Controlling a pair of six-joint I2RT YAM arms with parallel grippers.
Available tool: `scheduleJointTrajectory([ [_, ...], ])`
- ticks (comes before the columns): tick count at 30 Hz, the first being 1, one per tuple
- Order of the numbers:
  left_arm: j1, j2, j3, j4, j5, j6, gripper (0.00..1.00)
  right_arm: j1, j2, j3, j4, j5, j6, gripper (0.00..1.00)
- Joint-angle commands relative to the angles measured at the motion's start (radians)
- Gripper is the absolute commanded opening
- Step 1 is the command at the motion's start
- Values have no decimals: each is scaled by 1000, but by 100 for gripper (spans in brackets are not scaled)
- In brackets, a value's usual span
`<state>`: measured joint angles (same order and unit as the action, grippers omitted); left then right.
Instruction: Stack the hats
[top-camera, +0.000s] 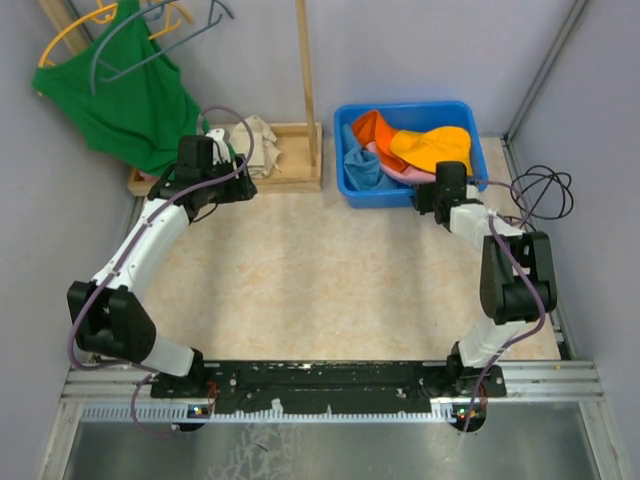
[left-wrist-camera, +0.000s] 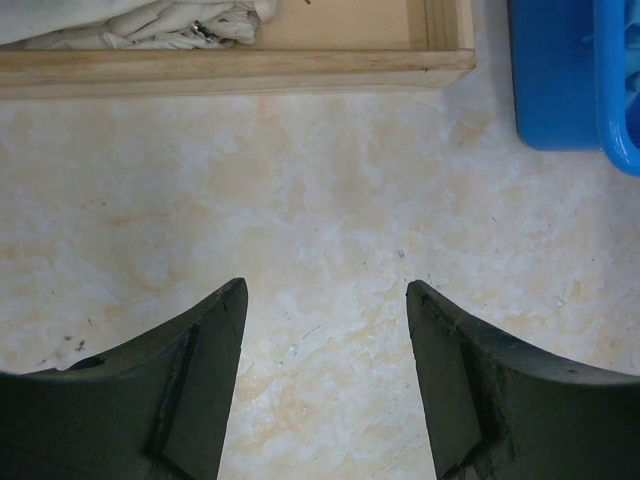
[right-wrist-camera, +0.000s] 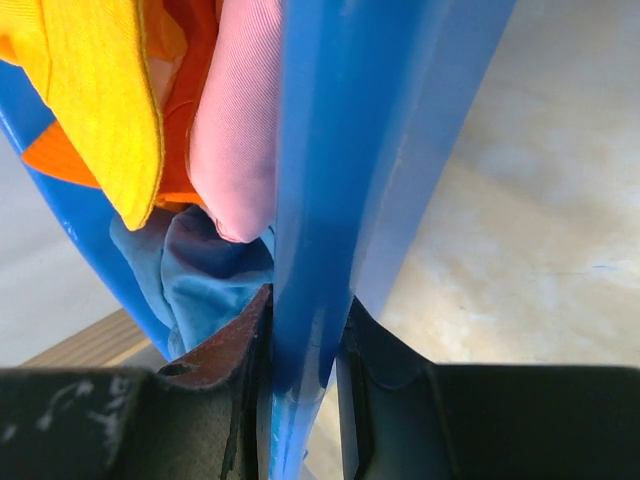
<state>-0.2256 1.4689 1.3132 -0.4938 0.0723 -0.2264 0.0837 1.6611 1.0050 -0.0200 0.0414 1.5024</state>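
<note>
Several hats lie bunched in a blue bin (top-camera: 400, 107) at the back right: yellow-orange hat (top-camera: 432, 145), bright orange hat (top-camera: 372, 128), light blue hat (top-camera: 362, 168), pink hat (top-camera: 400, 172). My right gripper (top-camera: 440, 190) (right-wrist-camera: 305, 310) is shut on the bin's near wall (right-wrist-camera: 340, 150), one finger inside and one outside. Inside, the wrist view shows the yellow-orange hat (right-wrist-camera: 95, 90), the bright orange hat (right-wrist-camera: 70, 160), the pink hat (right-wrist-camera: 240, 120) and the light blue hat (right-wrist-camera: 210, 280). My left gripper (top-camera: 232, 172) (left-wrist-camera: 325, 290) hangs open over bare table, holding nothing.
A wooden tray (left-wrist-camera: 240, 62) with a beige cloth (left-wrist-camera: 130, 25) sits just beyond the left gripper, with the blue bin (left-wrist-camera: 570, 80) to its right. A green tank top (top-camera: 120, 95) hangs on hangers at the back left. A wooden post (top-camera: 305, 70) rises from the tray. Cables (top-camera: 540, 190) lie at the right.
</note>
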Motion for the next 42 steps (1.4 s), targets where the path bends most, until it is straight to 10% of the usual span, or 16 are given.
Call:
scheduleJointTrajectory([
  [1, 11, 21, 59, 21, -12, 8, 71, 60, 53, 139, 86, -72, -19, 0],
  [16, 13, 70, 93, 29, 13, -18, 70, 90, 149, 186, 263, -5, 161, 1],
  [27, 13, 71, 128, 28, 14, 0, 70, 87, 76, 256, 237, -22, 111, 47],
  [42, 12, 84, 145, 73, 91, -20, 70, 70, -170, 193, -15, -50, -94, 50],
])
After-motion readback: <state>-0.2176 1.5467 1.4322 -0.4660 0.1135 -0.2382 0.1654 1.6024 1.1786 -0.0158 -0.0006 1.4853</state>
